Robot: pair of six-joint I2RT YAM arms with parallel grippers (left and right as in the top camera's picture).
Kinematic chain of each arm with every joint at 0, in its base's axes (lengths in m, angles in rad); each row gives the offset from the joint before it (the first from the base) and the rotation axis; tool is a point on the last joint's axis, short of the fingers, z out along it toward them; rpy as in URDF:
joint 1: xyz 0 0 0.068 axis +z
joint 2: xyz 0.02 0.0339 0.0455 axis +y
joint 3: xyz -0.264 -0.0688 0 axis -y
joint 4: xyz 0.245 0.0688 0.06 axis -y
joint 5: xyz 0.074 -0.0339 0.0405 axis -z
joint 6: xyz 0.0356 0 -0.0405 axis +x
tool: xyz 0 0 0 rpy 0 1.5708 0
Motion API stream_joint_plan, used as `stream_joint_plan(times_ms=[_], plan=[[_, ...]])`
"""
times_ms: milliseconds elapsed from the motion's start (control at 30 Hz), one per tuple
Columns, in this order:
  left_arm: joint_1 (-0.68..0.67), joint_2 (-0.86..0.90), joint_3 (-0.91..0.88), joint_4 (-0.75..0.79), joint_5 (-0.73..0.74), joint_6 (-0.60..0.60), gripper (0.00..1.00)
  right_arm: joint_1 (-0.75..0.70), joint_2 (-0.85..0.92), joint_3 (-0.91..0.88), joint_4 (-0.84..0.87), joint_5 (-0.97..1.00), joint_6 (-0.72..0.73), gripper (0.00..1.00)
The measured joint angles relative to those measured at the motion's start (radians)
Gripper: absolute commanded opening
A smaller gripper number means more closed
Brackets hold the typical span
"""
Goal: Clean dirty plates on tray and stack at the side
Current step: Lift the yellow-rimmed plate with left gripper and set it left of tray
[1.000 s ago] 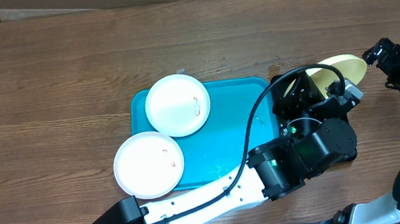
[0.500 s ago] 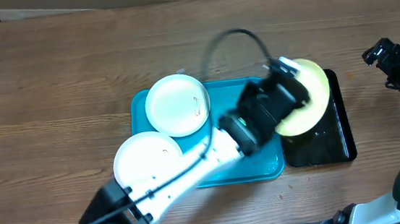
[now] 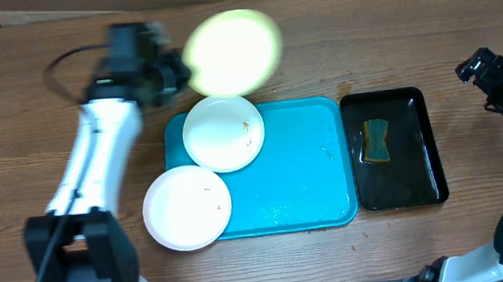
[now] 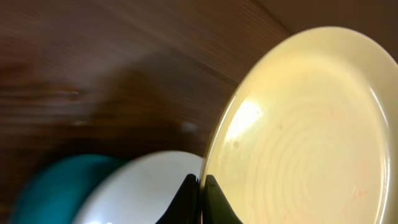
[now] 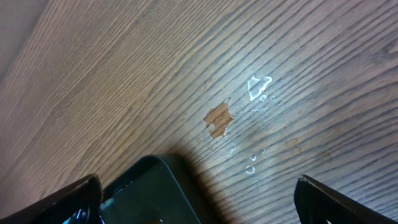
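My left gripper [image 3: 182,74] is shut on the rim of the yellow-green plate [image 3: 233,53], held in the air over the table behind the turquoise tray [image 3: 300,169]. In the left wrist view the fingers pinch the plate's edge [image 4: 202,193], and the plate [image 4: 298,124] is tilted, face up. One white plate [image 3: 223,132] with small brown smudges lies on the tray's back left corner. Another white plate [image 3: 187,207] overlaps the tray's front left edge. My right gripper [image 3: 484,84] is open and empty at the far right, above bare wood [image 5: 199,208].
A black tray [image 3: 396,178] right of the turquoise one holds a sponge [image 3: 377,140]. Its corner [image 5: 155,193] shows between my right fingers. Water drops and a brown spot [image 5: 219,118] mark the wood beside it.
My left arm swung the yellow-green plate from over the black tray leftward to behind the turquoise tray, uncovering the sponge. The right arm has not moved.
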Motion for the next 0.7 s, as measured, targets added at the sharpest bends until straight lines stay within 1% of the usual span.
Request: stream_joint_plan(times_ms=[133, 300, 367, 500, 567, 700], plan=[[0.257, 0.000, 0.000, -0.095, -0.042, 0.011, 0.04, 0.000, 0.000, 0.000, 0.000, 0.000, 0.000, 1.00], [0.452, 0.000, -0.005, -0.152, -0.172, 0.045, 0.04, 0.000, 0.000, 0.000, 0.000, 0.000, 0.000, 1.00], [0.500, 0.000, -0.018, -0.142, -0.225, 0.053, 0.04, 0.000, 0.000, 0.000, 0.000, 0.000, 0.000, 1.00], [0.565, 0.000, -0.091, -0.043, -0.294, 0.072, 0.04, 0.000, 0.000, 0.000, 0.000, 0.000, 0.000, 1.00], [0.579, 0.000, -0.130, 0.002, -0.311, 0.080, 0.04, 0.000, 0.000, 0.000, 0.000, 0.000, 0.000, 1.00], [0.579, 0.000, -0.227, 0.145, -0.325, 0.085, 0.04, 0.000, 0.000, 0.000, 0.000, 0.000, 0.000, 1.00]])
